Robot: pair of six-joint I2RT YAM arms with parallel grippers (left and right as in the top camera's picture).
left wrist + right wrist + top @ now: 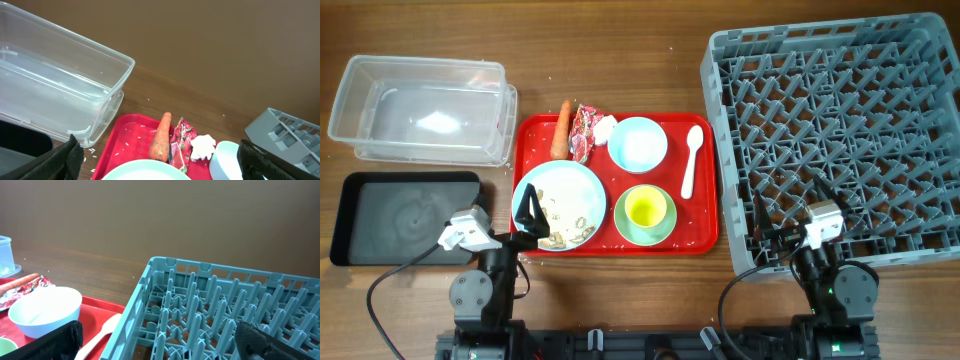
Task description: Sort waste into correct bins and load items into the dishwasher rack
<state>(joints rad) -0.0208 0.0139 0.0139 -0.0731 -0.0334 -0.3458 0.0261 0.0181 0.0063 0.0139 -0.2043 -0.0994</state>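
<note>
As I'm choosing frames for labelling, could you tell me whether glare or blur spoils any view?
Overhead: bright glare patch on the floor of the clear tub, faint sheen on the black tray, otherwise sharp. Left wrist: carrot and red wrapper crisp. Right wrist: dishwasher rack sharp but tinted bluer than overhead.

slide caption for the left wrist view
Carrot, red wrapper and tissue wad on the red tray, clear tub alongside.

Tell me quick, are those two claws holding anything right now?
Left claw: open, holding nothing.
Right claw: open, holding nothing.
</note>
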